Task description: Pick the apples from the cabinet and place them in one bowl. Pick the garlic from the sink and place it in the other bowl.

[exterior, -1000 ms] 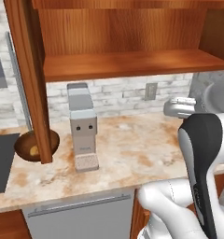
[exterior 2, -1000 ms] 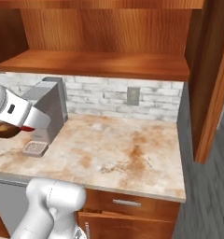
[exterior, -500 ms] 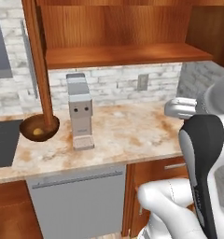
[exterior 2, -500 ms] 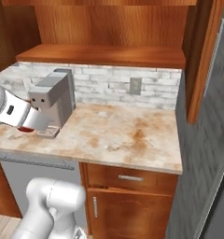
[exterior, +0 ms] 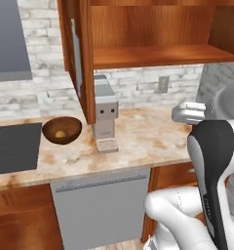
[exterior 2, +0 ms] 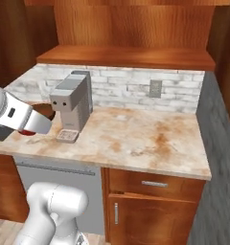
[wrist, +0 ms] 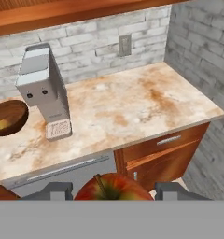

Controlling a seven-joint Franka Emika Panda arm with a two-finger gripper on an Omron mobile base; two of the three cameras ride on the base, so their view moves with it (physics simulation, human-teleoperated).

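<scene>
Though mostly hidden elsewhere, red apple point(wrist: 113, 187) between fingers point(wrist: 52, 191).

The left base view looks forward and down from behind the arm's left, taking in the worktop point(exterior: 153, 141), the coffee machine point(exterior: 105, 117) and the bowl point(exterior: 62, 130) under the cabinet point(exterior: 153, 29). The right base view faces the same worktop from the other side, sharing the machine and wall socket point(exterior 2: 155, 88). The hand view looks steeply down from in front of the worktop, a little closer, past an apple point(wrist: 114, 188).
</scene>
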